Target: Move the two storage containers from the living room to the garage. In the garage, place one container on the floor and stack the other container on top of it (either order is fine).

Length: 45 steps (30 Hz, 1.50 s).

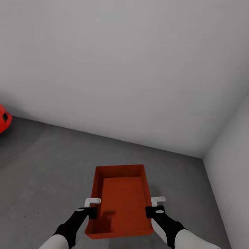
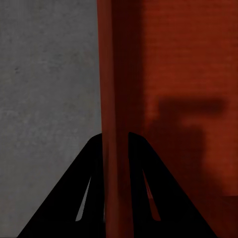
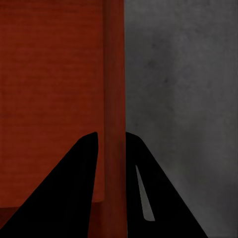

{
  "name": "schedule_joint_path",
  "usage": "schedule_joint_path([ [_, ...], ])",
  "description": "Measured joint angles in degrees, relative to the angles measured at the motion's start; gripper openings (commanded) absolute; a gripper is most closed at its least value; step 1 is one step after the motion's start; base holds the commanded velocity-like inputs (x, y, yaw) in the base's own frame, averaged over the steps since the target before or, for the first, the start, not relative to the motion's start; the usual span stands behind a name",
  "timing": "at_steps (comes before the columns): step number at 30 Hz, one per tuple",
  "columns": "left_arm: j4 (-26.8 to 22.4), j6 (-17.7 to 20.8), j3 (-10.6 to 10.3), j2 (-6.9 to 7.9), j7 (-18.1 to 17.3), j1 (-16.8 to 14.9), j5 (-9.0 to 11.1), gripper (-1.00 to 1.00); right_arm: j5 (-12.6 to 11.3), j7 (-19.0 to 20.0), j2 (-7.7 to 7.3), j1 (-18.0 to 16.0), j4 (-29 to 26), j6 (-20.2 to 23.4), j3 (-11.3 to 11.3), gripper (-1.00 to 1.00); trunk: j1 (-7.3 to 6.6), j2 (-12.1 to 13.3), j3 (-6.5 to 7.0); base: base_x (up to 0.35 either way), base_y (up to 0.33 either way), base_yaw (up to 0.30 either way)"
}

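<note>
Clamping the two long side walls of one orange-red storage container (image 1: 119, 202), the grippers carry it between them over the concrete floor (image 1: 45, 173) of the garage. The left gripper (image 1: 92, 206) pinches the container's left wall; in the left wrist view its two dark fingers (image 2: 82, 198) stand either side of that wall (image 2: 115, 99), one outside over the grey floor (image 2: 47, 74), one inside over the ribbed bottom (image 2: 188, 64), where an arm's shadow falls. The right gripper (image 1: 156, 206) grips the right wall the same way: its fingers (image 3: 64, 198) straddle the wall (image 3: 114, 89), with the container's bottom (image 3: 49, 74) on one side and floor (image 3: 183, 99) on the other. The fingertips themselves are hidden against the walls, so the exact contact cannot be made out, and both arms are cut off by the lower edge of the head view.

The container sits open, no lid, its near end toward the robot and its far end pointing at the plain grey-white wall (image 1: 131, 69). Whether its underside touches the floor or hangs above it cannot be told. A second wall (image 1: 231, 166) meets the first in a corner at the right. At the far left edge a small red curved part of a car (image 1: 3, 119) shows, mostly cut off.
</note>
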Motion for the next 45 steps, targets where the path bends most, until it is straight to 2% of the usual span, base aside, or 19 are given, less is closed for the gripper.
schedule_joint_path([
  [9, 0.01, -0.01, 0.01, -0.01, 0.0, 0.0, 0.0, -1.0, -0.03, 0.0, -0.01, 0.01, -0.01, 0.0, 0.02, -1.0, 0.0, 0.0, 0.0, 0.324, 0.0, -0.056],
  [45, -0.19, -0.01, 0.03, -0.01, 0.0, 0.03, -0.04, -1.0, 0.17, -0.03, -0.02, 0.01, -0.18, 0.02, -0.12, -1.0, 0.01, 0.0, 0.0, 0.313, 0.0, -0.242],
])
